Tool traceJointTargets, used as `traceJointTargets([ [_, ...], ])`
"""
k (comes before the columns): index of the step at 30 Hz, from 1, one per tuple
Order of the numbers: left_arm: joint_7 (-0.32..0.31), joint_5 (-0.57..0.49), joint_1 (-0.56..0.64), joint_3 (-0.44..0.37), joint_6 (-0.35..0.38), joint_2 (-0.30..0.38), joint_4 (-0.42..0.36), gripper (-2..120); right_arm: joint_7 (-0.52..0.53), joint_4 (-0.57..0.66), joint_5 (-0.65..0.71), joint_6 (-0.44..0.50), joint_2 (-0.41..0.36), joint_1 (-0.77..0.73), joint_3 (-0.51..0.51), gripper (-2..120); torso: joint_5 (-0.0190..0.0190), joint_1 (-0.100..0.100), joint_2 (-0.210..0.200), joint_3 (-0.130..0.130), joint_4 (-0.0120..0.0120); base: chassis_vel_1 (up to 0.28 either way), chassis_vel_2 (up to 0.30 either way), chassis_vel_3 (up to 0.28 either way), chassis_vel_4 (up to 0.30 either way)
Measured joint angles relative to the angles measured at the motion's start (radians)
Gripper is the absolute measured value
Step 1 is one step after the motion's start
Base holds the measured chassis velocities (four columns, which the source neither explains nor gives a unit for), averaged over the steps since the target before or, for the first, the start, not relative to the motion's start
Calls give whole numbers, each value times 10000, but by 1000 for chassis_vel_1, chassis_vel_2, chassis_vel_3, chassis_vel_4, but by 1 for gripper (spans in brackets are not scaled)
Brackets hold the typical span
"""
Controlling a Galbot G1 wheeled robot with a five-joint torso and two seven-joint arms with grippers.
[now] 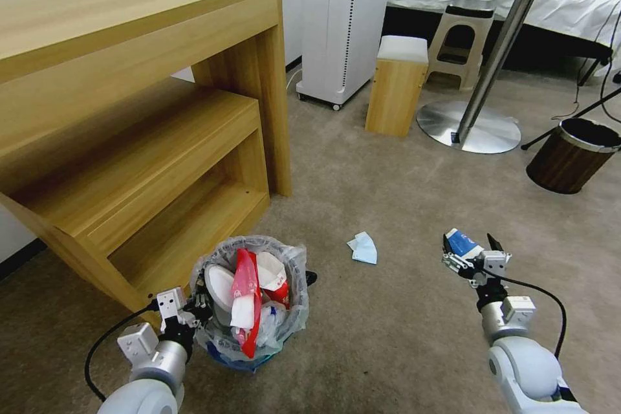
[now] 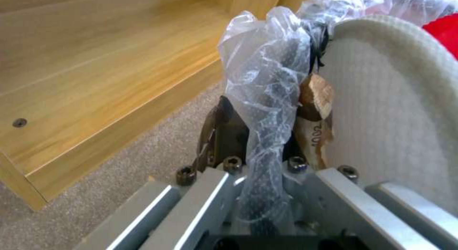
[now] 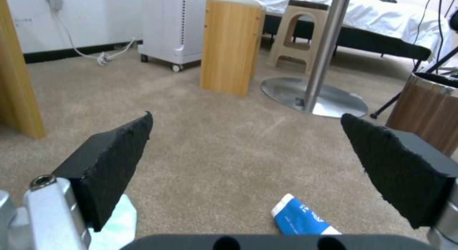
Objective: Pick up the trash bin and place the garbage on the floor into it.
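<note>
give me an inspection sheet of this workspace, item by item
surface: beige carpet, no spills seen
job's things: trash bin stuffed with litter; paper cup and light-blue mask on the floor
clutter: nothing seen beyond that litter
grippers: left claw shut on the bin's rim and bag; right claw open above the cup
cables: black cable along the right arm; cords by the wall
surroundings: wooden shelf, round table, stools, brown bin

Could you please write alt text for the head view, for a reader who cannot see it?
The left gripper grips the rim of the litter-filled trash bin beside a wooden shelf. The open right gripper hovers over a blue-white paper cup on the carpet; a light-blue mask lies between.
</note>
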Motion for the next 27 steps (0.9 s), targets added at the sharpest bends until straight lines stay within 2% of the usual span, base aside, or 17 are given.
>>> traceJointTargets([
  [16, 10, 43, 59, 11, -25, -24, -58, 1, -5, -35, -206, 60, 48, -62, 52, 100, 0, 0, 0, 0, 0, 0, 0, 0, 0],
  [27, 13, 40, 74, -21, -30, -3, -58, 1, -42, -35, -239, 65, 66, -42, 63, 100, 0, 0, 0, 0, 0, -76, 69, 71, -66],
])
